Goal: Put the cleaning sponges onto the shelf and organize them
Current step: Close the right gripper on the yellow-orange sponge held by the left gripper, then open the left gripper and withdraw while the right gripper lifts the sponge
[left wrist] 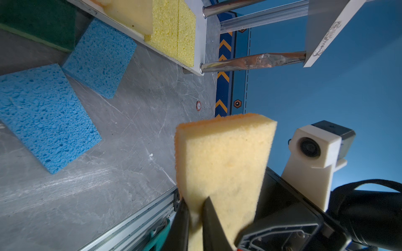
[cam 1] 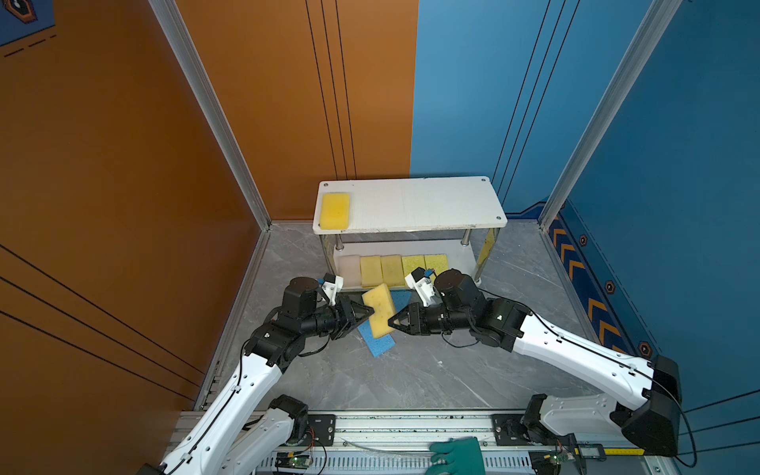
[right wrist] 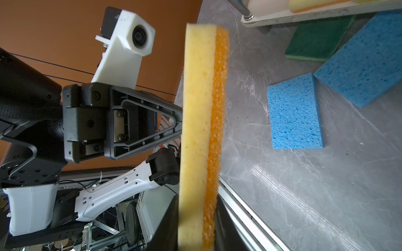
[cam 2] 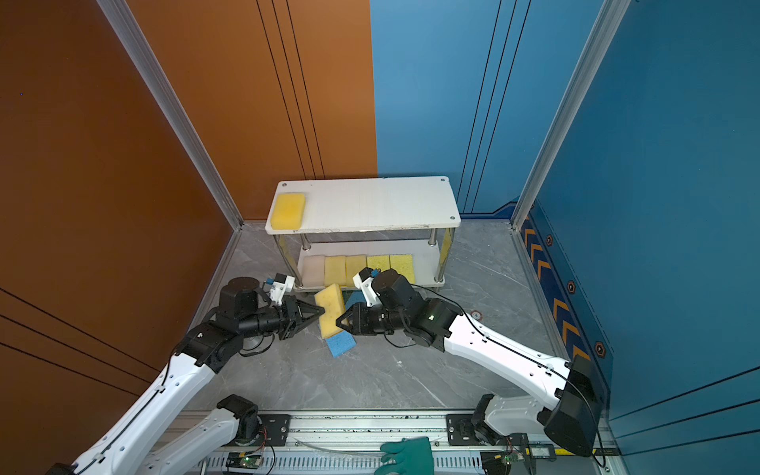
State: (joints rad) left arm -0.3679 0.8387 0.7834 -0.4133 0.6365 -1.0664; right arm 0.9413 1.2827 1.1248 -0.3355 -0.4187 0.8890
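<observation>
Green glove (cam 1: 460,454) resting at the front rail (cam 1: 411,423). Grey marbled tabletop (cam 1: 411,378) between orange wall (cam 1: 123,164) and blue wall (cam 1: 678,164), chevron strip (cam 1: 592,304) along the latter's foot.

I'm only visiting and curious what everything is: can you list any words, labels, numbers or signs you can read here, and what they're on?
No word or number is readable.
Dark marks on the top edge of the shelf: too smudged to read.
Yellow strip on the front rail: too small.
Small screen beside it: too small.
Round sticker on the floor: too small.
Wall band: orange arrows and hexagon badges, no letters.
</observation>
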